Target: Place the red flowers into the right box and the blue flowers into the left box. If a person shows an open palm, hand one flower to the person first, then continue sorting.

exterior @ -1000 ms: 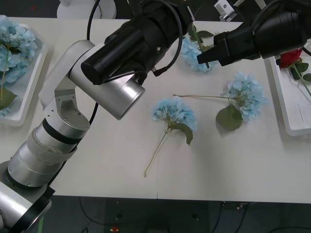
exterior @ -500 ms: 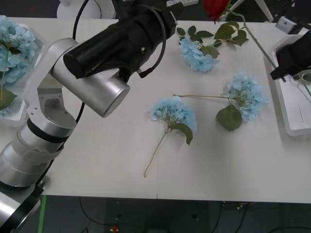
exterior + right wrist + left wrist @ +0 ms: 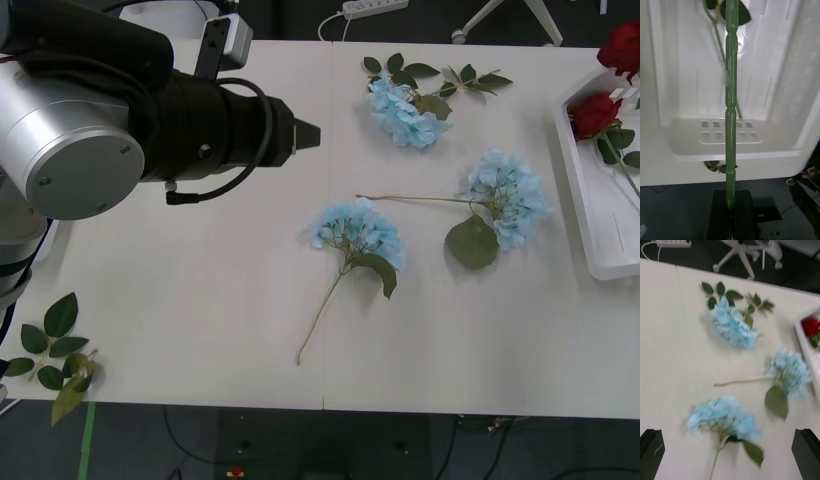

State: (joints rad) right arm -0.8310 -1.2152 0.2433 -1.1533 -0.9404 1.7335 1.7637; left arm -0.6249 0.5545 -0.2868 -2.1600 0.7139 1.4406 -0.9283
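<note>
My right gripper [image 3: 730, 212] is shut on the thin green stem [image 3: 730, 112] of a red flower, hanging over the white right box [image 3: 688, 142]. Its bloom [image 3: 622, 45] shows at the far right edge above the right box [image 3: 600, 262]. A second red flower [image 3: 596, 114] lies inside that box. Three blue flowers lie on the table: one at the back [image 3: 404, 110], one in the middle [image 3: 357, 232], one to the right [image 3: 508, 196]. My left gripper [image 3: 306, 133] is open, hovering left of them; its wrist view shows the middle blue flower [image 3: 724, 419] closest. The left box is out of view.
Green leaf sprigs lie at the back of the table [image 3: 402, 68] and at the front left corner [image 3: 55, 350]. My left arm [image 3: 80, 140] spans the table's left side. Bare tabletop [image 3: 220, 290] stretches across the front centre.
The right arm has carried the red flower from the back centre to over the right box and left the front view. The left arm has swung down and to the left.
</note>
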